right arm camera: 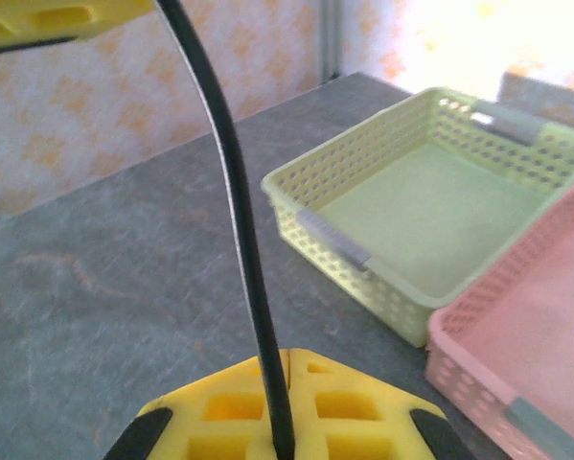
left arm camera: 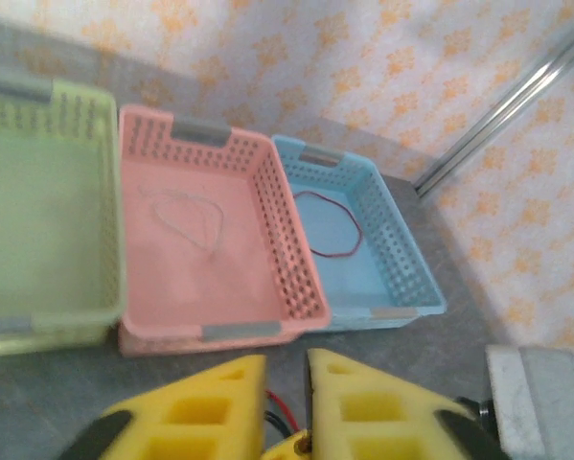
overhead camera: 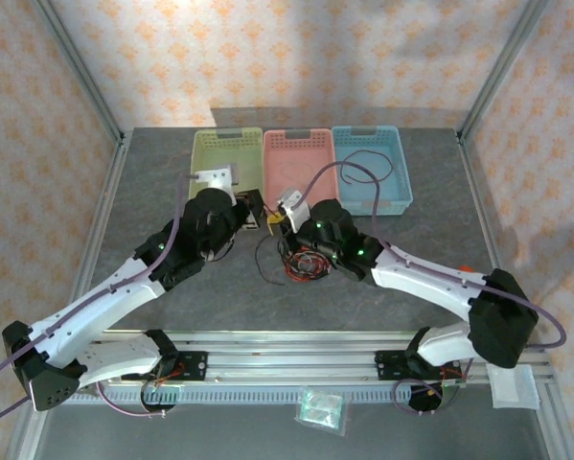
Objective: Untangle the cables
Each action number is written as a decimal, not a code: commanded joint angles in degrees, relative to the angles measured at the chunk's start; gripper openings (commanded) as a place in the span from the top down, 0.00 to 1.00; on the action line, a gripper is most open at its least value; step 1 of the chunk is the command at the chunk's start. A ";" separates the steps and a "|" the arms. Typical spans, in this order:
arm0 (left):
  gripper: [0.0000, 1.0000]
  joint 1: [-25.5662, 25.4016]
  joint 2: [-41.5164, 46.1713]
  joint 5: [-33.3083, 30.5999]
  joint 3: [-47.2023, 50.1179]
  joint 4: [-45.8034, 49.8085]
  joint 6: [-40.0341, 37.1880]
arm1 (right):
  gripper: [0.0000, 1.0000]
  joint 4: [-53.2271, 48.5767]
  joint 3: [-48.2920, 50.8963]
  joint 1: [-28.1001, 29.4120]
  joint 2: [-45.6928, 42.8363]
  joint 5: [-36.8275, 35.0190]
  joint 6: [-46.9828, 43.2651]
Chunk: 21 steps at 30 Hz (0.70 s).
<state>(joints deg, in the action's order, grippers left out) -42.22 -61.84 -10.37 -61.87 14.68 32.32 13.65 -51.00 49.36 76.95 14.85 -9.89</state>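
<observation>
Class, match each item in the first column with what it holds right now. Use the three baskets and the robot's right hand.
Column one:
1. green basket
2. pink basket
3. blue basket
4. right hand

Column two:
A. red cable
B. black cable
C. nothing
D. pale cable

Pairs: 1-C, 2-D, 3-A, 4-B.

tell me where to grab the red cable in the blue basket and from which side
Grip the red cable on the arc of its loop nearest the middle of the floor of the blue basket, coming straight down from above with the fingers across the wire. It lies flat as an open loop, and the basket's walls would likely block a sideways approach.
</observation>
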 commanded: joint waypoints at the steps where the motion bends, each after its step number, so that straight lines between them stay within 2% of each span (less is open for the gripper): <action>1: 0.57 0.64 0.70 -5.25 -3.84 -0.77 -3.76 | 1.00 -3.07 -3.06 -0.05 -2.37 -11.05 5.77; 3: 0.46 0.67 1.25 -7.57 -4.16 0.01 -5.71 | 1.00 -6.13 -4.61 -0.61 -3.45 -13.32 8.00; 5: 0.41 1.06 1.38 -7.96 -4.23 0.68 -7.58 | 1.00 -7.48 -5.52 -1.25 -5.00 -13.56 10.32; 12: 0.40 1.87 -1.05 -2.43 -3.71 -0.08 -12.15 | 1.00 -15.02 -12.94 -7.58 -7.65 -8.00 17.35; 16: 0.40 2.94 -2.69 3.70 -2.12 -2.58 -13.26 | 1.00 -17.62 -17.28 -8.82 -8.62 -4.73 14.03; 19: 0.39 4.68 -3.82 11.14 -1.30 -4.26 -14.09 | 1.00 -20.48 -21.04 -9.39 -8.43 -4.04 11.35; 21: 0.34 5.98 -4.49 16.72 -0.98 -5.55 -14.72 | 1.00 -21.60 -22.94 -9.63 -8.39 -3.50 10.05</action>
<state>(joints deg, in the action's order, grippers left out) -37.82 -65.69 -3.27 -63.77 12.60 19.99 -4.38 -70.57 40.32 69.52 9.23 2.90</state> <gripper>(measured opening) 0.636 0.059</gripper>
